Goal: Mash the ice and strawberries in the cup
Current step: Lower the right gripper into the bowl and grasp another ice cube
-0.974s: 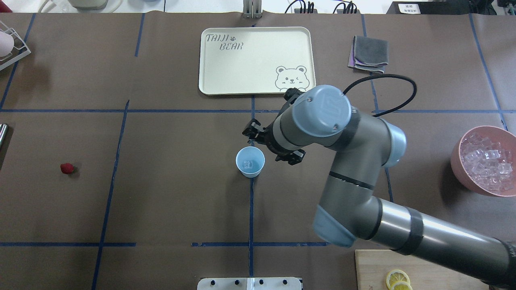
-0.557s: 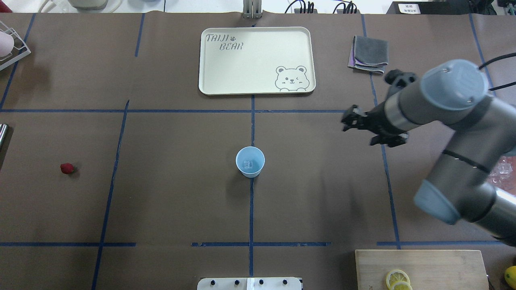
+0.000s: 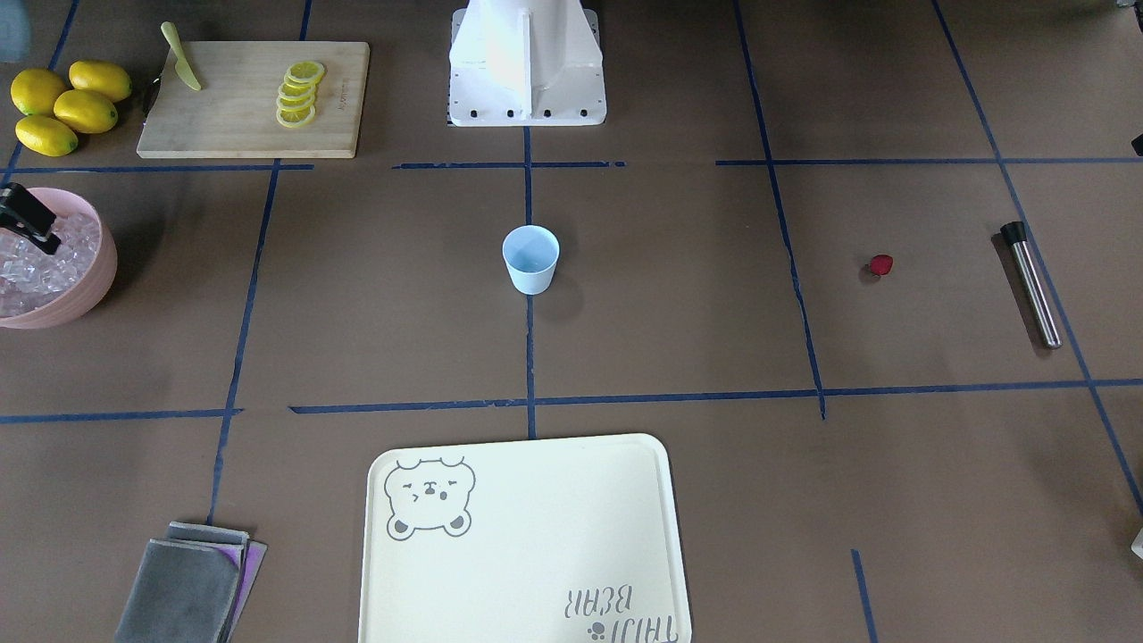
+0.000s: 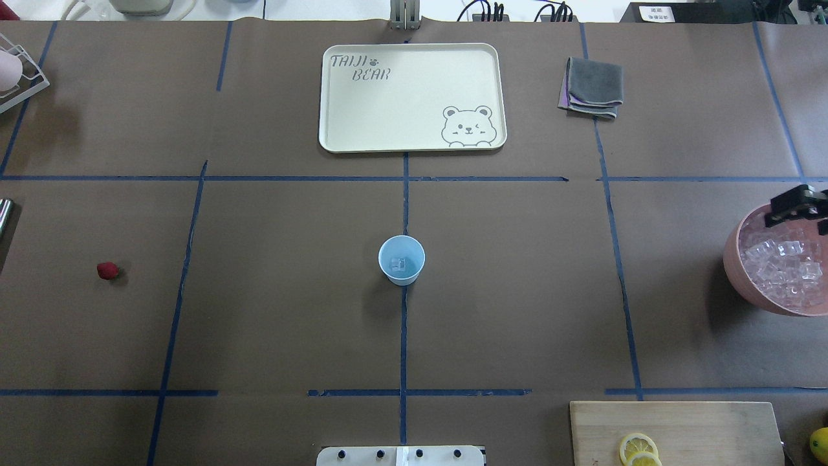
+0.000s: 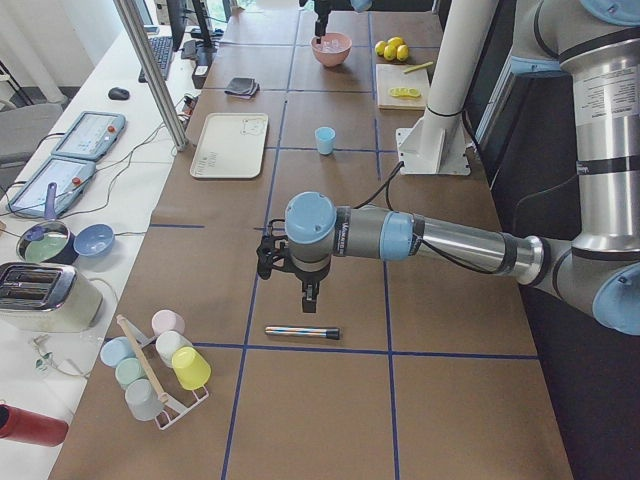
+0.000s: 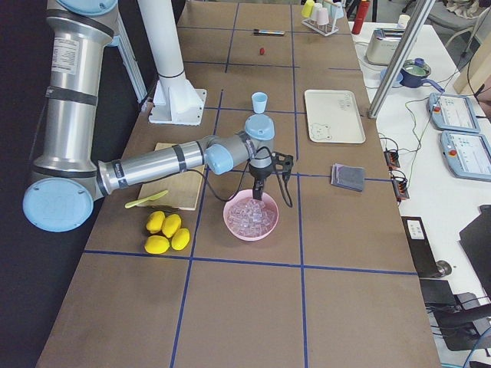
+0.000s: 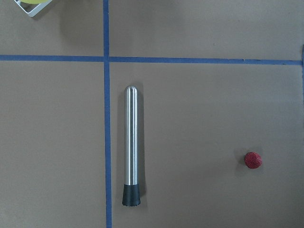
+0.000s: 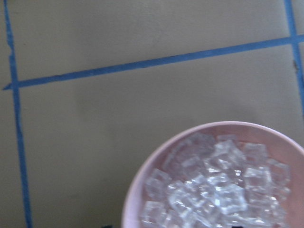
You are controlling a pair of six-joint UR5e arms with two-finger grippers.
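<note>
The light-blue cup (image 4: 401, 260) stands upright at the middle of the table, on the central tape line, where it can be reached by either arm. One ice cube (image 4: 398, 263) is seen lying on its bottom. The strawberry (image 4: 107, 270) is not yet in it and lies alone on the robot's left side, well apart from the cup. The rest of the ice (image 4: 784, 262) is heaped in the pink bowl (image 4: 733, 255) at the table's right edge.

The right gripper (image 4: 799, 206) is held over the far rim of that bowl, fingers pointed down toward the cubes. This pose is judged to serve the fetching of more ice. Its jaws are spread: it is cut off by the frame edge in the overhead view, but its open fingers are shown in the right view.

The left gripper (image 5: 307, 300) is hung high above the steel muddler (image 7: 131, 142), which is laid flat beside a tape line with the berry near it. Its state cannot be judged, since it is shown only in the side view. It is judged to be stationed there so that berry or muddler can be taken up next. Mashing is judged far off, since the cup is barely filled.
</note>
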